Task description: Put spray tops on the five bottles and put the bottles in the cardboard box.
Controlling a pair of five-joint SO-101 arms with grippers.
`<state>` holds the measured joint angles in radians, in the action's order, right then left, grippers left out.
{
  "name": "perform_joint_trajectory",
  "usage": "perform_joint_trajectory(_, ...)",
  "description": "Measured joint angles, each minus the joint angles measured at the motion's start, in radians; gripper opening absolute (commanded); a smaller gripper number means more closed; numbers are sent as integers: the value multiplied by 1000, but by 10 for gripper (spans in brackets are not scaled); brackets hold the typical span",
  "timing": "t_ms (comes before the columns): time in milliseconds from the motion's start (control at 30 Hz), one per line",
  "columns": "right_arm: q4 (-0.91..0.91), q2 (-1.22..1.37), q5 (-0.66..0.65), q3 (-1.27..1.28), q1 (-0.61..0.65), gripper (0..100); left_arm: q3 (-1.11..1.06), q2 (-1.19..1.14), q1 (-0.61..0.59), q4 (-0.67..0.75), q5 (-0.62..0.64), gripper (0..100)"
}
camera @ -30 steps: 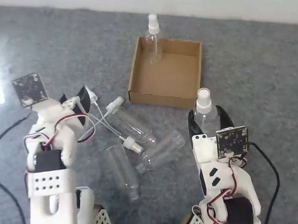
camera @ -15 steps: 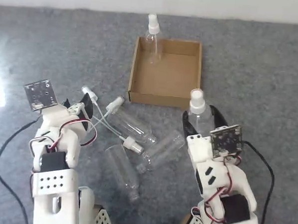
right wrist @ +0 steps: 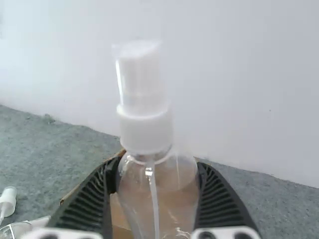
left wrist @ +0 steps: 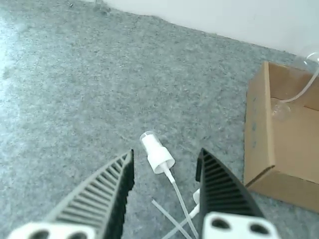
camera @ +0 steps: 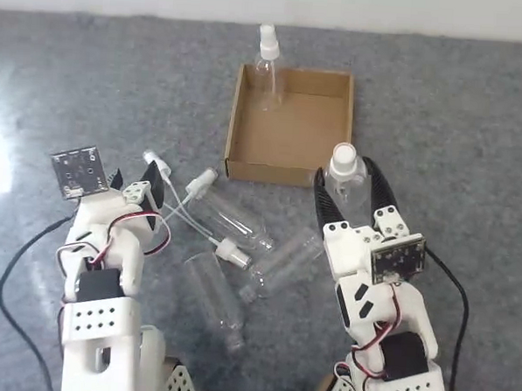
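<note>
My right gripper (camera: 345, 178) is shut on an upright clear bottle (camera: 342, 184) with a white spray top (right wrist: 142, 94), just in front of the cardboard box (camera: 339, 101). Another topped bottle (camera: 268, 66) stands in the box's far left corner. Over at the left, my left gripper (left wrist: 166, 155) is open, with a loose spray top (left wrist: 156, 153) and its tube lying on the table between and just beyond its fingertips. Near the middle of the table lie three bare bottles (camera: 216, 298) (camera: 284, 260) and two more loose spray tops (camera: 232, 251).
Grey carpet-like table surface (camera: 457, 127) spreads open to the right and left of the box. A white wall runs along the table's far edge. The box's near wall (left wrist: 259, 129) stands close beside the right gripper.
The right arm has carried its bottle left and toward the box's near wall. The left arm has drawn back slightly; the loose spray top stays where it was.
</note>
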<state>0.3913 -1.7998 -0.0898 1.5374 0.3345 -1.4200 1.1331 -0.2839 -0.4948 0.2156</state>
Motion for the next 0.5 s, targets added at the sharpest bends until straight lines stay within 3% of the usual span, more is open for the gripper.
perform_joint_trajectory(233,-5,11,64,-133,5,30,0,0,0,0,0,187)
perform_joint_trajectory(500,-26,373,95,-325,5,30,0,0,0,0,0,187)
